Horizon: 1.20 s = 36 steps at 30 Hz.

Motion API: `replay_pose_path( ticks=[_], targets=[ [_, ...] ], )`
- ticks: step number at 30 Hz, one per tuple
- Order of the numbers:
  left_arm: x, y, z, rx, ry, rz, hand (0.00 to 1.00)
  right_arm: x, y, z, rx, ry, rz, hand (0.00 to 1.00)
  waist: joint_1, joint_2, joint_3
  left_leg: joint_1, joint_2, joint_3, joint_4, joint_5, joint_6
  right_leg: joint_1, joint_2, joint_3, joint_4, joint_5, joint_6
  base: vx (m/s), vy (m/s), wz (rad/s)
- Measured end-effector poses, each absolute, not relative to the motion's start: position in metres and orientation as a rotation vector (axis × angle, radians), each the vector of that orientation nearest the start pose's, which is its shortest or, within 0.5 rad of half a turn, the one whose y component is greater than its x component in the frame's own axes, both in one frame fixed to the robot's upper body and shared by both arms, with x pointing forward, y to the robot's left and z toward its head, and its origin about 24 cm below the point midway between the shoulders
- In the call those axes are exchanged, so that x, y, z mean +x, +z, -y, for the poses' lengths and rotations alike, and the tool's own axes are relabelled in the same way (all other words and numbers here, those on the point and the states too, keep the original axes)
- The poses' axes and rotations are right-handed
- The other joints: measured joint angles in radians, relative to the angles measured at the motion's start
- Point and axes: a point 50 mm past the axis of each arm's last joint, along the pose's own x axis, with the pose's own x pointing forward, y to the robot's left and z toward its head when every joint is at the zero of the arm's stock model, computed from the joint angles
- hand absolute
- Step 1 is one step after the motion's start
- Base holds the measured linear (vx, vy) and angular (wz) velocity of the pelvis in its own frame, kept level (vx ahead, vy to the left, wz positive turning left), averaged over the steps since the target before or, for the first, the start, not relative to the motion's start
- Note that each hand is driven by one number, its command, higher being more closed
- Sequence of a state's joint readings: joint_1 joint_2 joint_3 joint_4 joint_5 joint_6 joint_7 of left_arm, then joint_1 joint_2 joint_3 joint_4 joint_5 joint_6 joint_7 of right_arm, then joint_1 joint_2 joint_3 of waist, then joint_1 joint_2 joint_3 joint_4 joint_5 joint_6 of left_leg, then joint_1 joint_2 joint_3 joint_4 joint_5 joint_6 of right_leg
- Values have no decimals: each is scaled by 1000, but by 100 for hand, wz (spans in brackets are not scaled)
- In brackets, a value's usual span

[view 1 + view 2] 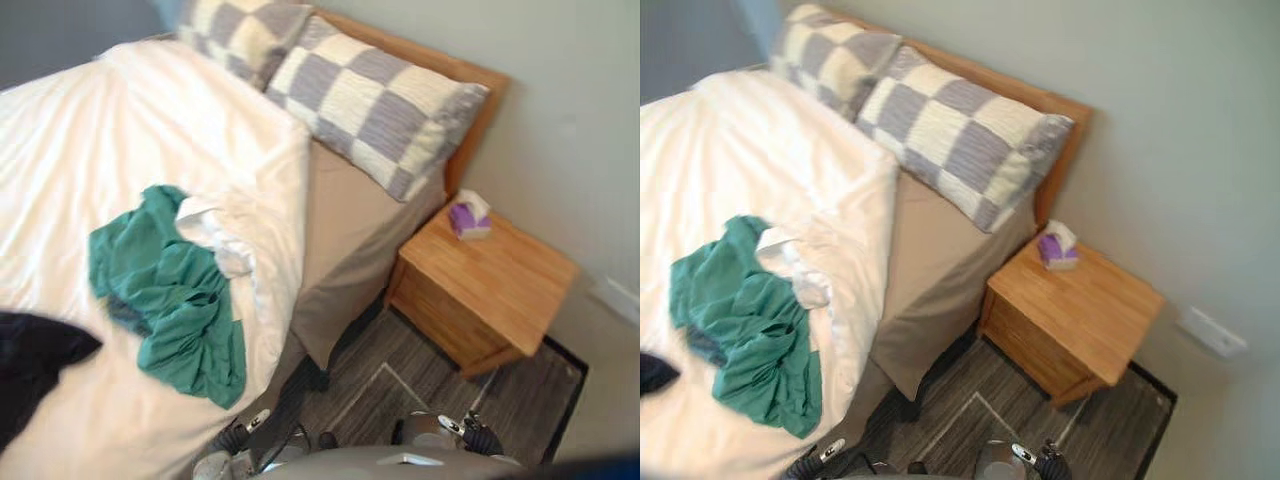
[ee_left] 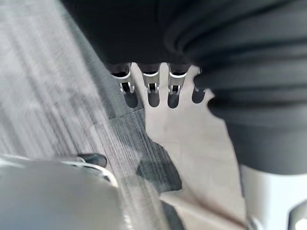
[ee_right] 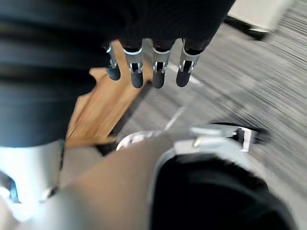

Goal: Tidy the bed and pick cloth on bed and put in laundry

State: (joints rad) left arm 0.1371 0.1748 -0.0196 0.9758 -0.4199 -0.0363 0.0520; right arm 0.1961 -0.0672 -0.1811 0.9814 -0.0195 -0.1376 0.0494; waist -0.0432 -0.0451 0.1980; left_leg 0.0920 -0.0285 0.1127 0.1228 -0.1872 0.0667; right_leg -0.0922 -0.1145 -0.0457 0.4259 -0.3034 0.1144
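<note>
A crumpled green cloth (image 1: pixel 170 290) lies on the white duvet (image 1: pixel 90 150), near the bed's side edge where the duvet is folded back. At the near left edge of the duvet lies a black cloth (image 1: pixel 35 360). My left hand (image 2: pixel 151 81) hangs over the grey floor with relaxed fingers that hold nothing. Relaxed and empty too, my right hand (image 3: pixel 144 67) hangs beside the wooden nightstand (image 3: pixel 98 112). Both hands are well away from the cloths.
Two grey-and-cream checked pillows (image 1: pixel 380 110) lean on the wooden headboard (image 1: pixel 480 100). The beige sheet (image 1: pixel 350 230) is bare below them. A wooden nightstand (image 1: pixel 490 280) with a purple tissue box (image 1: pixel 469 218) stands between the bed and the wall, on a grey plank floor.
</note>
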Motion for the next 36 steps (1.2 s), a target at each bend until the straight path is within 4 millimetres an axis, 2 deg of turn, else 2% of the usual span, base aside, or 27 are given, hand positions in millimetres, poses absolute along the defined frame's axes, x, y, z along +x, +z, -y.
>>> replay_pose_path(
  ticks=[1, 2, 6, 8, 10, 13, 16, 18, 21, 25, 27, 29, 30, 31, 32, 33, 34, 35, 36],
  targets=[
    [91, -153, -223, -165, 363, -1038, 0, 73, -158, 201, 31, -177, -1022, 0, 7, -17, -2, -10, -4, -44, 7, -3, -13, 13, 12, 64, -113, 53, 0, 265, -386, 182],
    [94, -151, -229, -138, 361, -1030, 0, 75, -159, 193, 46, -144, -1020, 0, 8, -65, -5, -29, -26, -83, 36, -17, -31, 36, -5, 110, -220, 183, -13, 229, -352, 134],
    [97, -154, -215, -135, 330, -1044, 0, 88, -156, 200, 32, -91, -1000, 0, 37, -11, -14, -12, 49, -97, -21, 1, -69, 57, 47, 67, -213, 159, -48, 251, -283, 60],
    [96, -155, -209, -147, 323, -1055, 0, 88, -156, 199, 27, -67, -1003, 0, 27, 1, -21, 13, 64, -97, -52, 22, -89, 92, 57, 39, -220, 156, -53, 197, -144, 55],
    [96, -156, -206, -153, 324, -1057, 0, 85, -157, 198, 47, -70, -1021, 0, 31, 2, -30, 40, 68, -100, -76, 36, -97, 127, 64, 32, -231, 156, -54, 179, -61, 53],
    [95, -157, -203, -160, 322, -1064, 0, 79, -161, 198, 58, -64, -1083, 0, 43, -11, -64, 49, 69, -101, -86, 46, -96, 160, 61, 31, -274, 160, -60, 121, -17, 20],
    [89, -159, -204, -150, 319, -1103, 0, 69, -166, 198, 99, -121, -1147, 0, 32, -14, -86, 40, 55, -77, -86, 67, -103, 173, 37, 1, -290, 162, -61, 40, 11, 23],
    [86, -160, -205, -136, 293, -1128, 0, 53, -170, 199, 199, -257, -1197, 0, 11, -25, -97, 29, 45, -12, -96, 99, -117, 184, 15, -45, -290, 168, -57, -16, 29, 59],
    [85, -161, -205, -127, 283, -1137, 0, 38, -172, 200, 332, -453, -1228, 0, 3, -25, -98, 33, 40, 13, -117, 125, -116, 200, 10, -77, -290, 168, -57, -30, 7, 46],
    [87, -161, -204, -111, 232, -1136, 0, 30, -172, 206, 430, -665, -1200, 0, 2, -23, -98, 51, 38, 5, -154, 167, -122, 208, 11, -77, -290, 168, -57, -84, -43, 10],
    [85, -162, -203, -116, 229, -1144, 0, 28, -169, 218, 441, -782, -1159, 0, -3, -17, -100, 72, 40, 4, -209, 201, -121, 207, 18, -76, -291, 168, -58, -123, -60, 7],
    [83, -162, -203, -123, 221, -1161, 0, 34, -159, 244, 434, -938, -1034, 0, -18, -11, -100, 66, 45, 28, -227, 199, -111, 206, 24, -76, -293, 162, -66, -184, -40, 19],
    [83, -162, -204, -126, 217, -1166, 0, 39, -154, 254, 414, -959, -986, 0, -20, -10, -100, 63, 47, 38, -227, 187, -101, 205, 26, -77, -294, 154, -74, -206, -15, 10],
    [83, -162, -205, -134, 217, -1168, 0, 48, -142, 277, 367, -1003, -886, 0, -20, -15, -95, 61, 41, 54, -228, 165, -80, 206, 24, -67, -299, 126, -87, -262, -6, 1],
    [82, -162, -206, -139, 215, -1178, 0, 61, -126, 302, 298, -1016, -779, 0, -20, -16, -93, 59, 41, 60, -228, 170, -85, 201, 24, -61, -297, 126, -73, -217, -2, -4],
    [82, -162, -206, -142, 212, -1180, 0, 70, -114, 315, 260, -1018, -712, 0, -21, -13, -93, 59, 41, 64, -228, 169, -80, 200, 24, -59, -296, 127, -72, -268, 17, -4],
    [79, -163, -206, -141, 209, -1190, 0, 91, -87, 338, 166, -994, -579, 0, -22, -3, -99, 47, 42, 71, -229, 168, -82, 189, 25, -53, -302, 129, -67, -198, 34, 3],
    [79, -163, -205, -141, 200, -1191, 0, 112, -52, 354, -152, -1025, -399, 0, -24, 1, -104, 18, 39, 73, -229, 164, -86, 169, 25, -49, -318, 135, -56, -224, 46, 18],
    [79, -163, -205, -144, 201, -1190, 0, 127, -29, 361, -205, -1024, -280, 0, -31, -4, -108, -6, 26, 85, -227, 156, -86, 150, 17, -47, -343, 139, -48, -131, 52, 21]
  ],
)
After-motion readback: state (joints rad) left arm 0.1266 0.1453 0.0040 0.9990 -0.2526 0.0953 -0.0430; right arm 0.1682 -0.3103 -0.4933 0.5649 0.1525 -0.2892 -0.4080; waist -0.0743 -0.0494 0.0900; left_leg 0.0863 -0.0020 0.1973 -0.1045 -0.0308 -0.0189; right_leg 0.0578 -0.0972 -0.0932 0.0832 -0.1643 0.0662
